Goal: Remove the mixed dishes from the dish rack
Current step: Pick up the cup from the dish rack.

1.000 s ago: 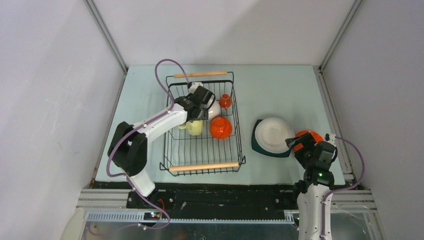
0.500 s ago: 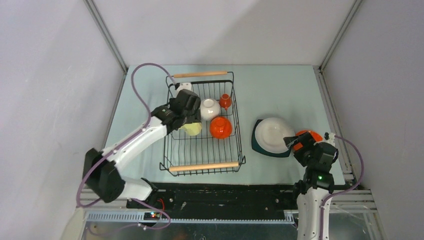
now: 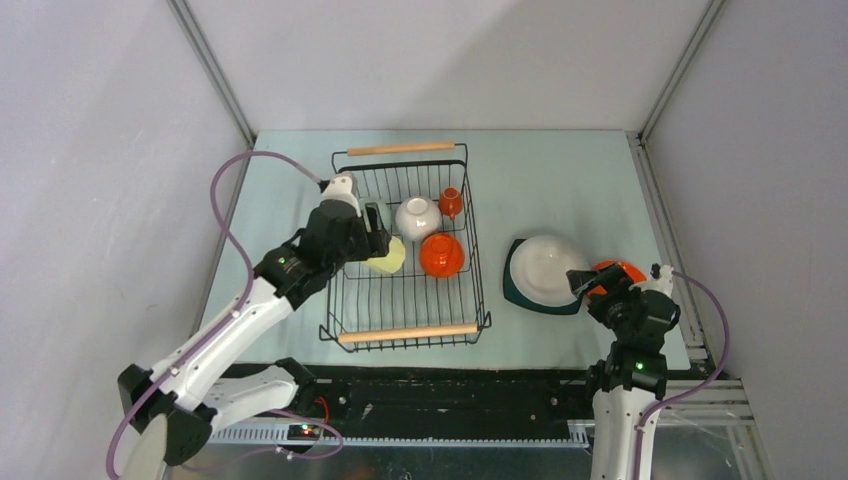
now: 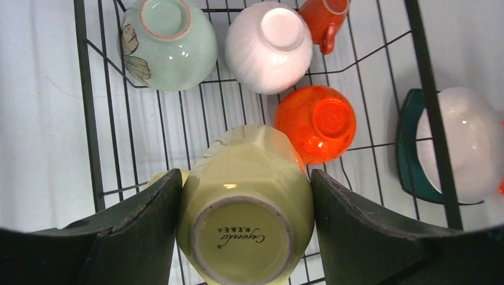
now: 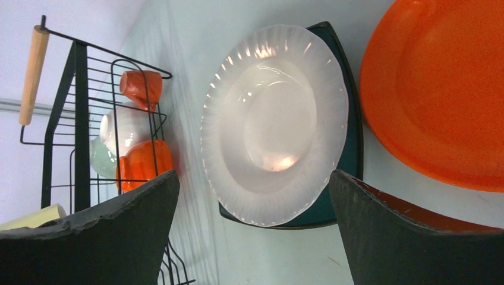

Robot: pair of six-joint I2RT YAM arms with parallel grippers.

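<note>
The pale yellow mug (image 4: 246,202) is pinched between the two fingers of the left hand (image 4: 245,178), with its base turned up toward the wrist camera. It is held over the left half of the dish rack (image 3: 408,333), toward the middle of its length. Whether it touches the wires cannot be told.

Four dishes are seen inside the dish rack, in its far half. A pale green bowl (image 4: 169,44) and a white bowl (image 4: 268,47) are placed upside down side by side. A small orange cup (image 4: 324,21) is laid at the far right corner, and an orange bowl (image 4: 315,122) is turned over just nearer than the white bowl.

On the desk (image 3: 560,180), to the right of the dish rack, a wide white bowl (image 5: 273,122) is stacked on the dark teal square plate (image 5: 354,148). The orange plate (image 5: 440,95) is placed farther from the rack on the same side. The right hand (image 5: 254,178) is held above these dishes, its fingers spread, and nothing is gripped in it.
</note>
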